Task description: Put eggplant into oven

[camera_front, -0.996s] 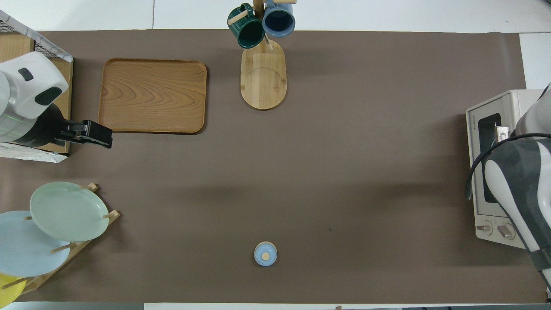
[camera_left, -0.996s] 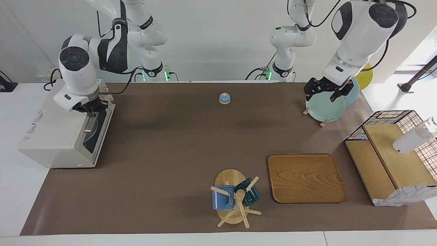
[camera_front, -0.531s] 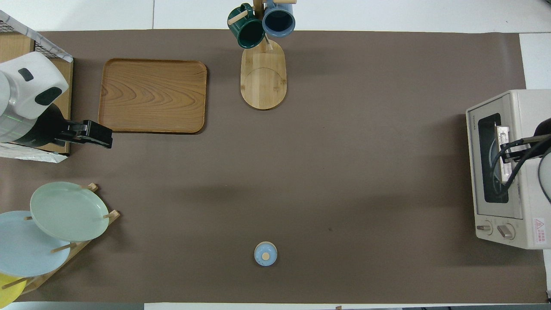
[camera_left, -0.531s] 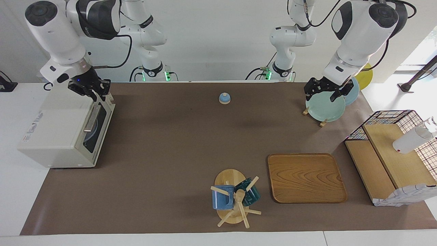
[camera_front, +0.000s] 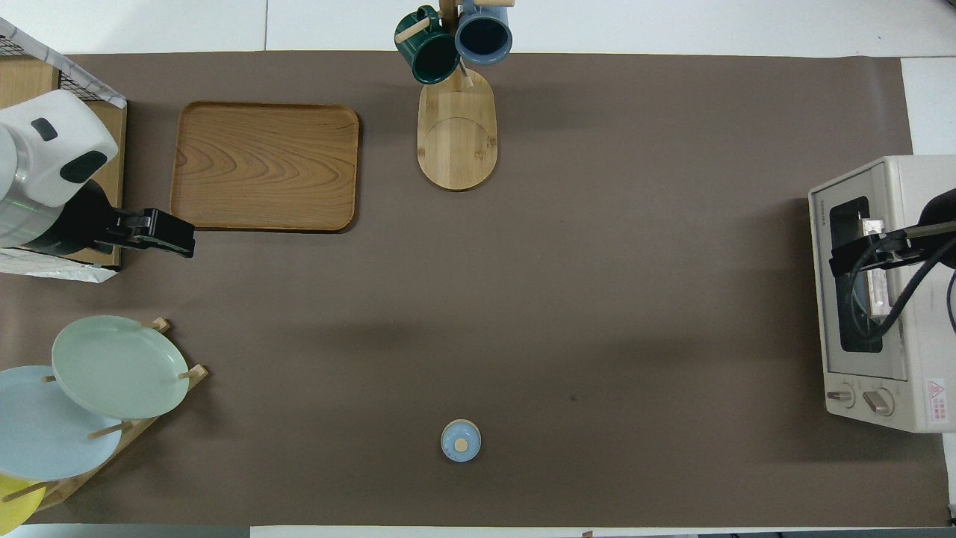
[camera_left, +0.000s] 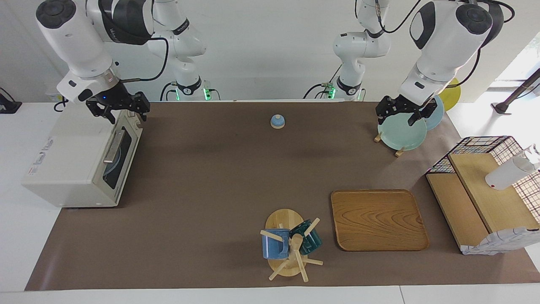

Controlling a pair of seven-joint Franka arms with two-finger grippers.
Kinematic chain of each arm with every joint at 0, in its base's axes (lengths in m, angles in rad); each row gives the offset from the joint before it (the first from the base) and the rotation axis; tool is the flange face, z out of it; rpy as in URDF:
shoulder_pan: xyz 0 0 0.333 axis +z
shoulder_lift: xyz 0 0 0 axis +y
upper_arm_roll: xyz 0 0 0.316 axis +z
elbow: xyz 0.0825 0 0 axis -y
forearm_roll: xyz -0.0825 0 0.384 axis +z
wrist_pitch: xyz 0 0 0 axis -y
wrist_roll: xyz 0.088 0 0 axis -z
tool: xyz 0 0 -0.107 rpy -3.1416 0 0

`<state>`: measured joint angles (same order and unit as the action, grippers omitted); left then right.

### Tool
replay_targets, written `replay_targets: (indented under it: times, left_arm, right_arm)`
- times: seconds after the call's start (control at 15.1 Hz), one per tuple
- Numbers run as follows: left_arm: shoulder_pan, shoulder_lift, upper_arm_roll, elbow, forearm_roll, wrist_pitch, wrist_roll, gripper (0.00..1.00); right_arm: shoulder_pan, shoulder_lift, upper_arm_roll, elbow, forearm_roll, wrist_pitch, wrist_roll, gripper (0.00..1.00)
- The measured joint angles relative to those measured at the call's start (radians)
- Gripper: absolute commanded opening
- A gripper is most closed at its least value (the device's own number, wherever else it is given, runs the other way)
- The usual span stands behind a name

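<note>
Risen off the oven (camera_left: 80, 158) handle, right gripper (camera_left: 125, 110) — empty, jaws spread — above its closed door

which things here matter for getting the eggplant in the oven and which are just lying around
Part of the job:
- oven, door shut; a blue plate shows through its glass, no eggplant to be seen
- right gripper, open, above the oven's top front edge

Just lying about:
- wooden tray
- mug tree with two mugs
- plate rack, left gripper waiting open over it
- small blue bell
- wire-and-wood rack

Robot lab w/ mock kitchen: brown mat (camera_left: 219, 177), oven (camera_left: 80, 156), mug tree (camera_left: 289, 247), plate rack (camera_left: 400, 133).
</note>
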<state>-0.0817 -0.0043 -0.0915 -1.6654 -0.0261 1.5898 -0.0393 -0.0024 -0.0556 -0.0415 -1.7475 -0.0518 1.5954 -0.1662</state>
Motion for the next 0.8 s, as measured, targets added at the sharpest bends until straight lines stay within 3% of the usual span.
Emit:
replay_targets:
  times: [0.8]
  left_arm:
    - [0.000, 0.000, 0.000, 0.000, 0.000, 0.000, 0.000, 1.00]
  right_arm:
    - [0.013, 0.001, 0.000, 0.006, -0.002, 0.003, 0.003, 1.00]
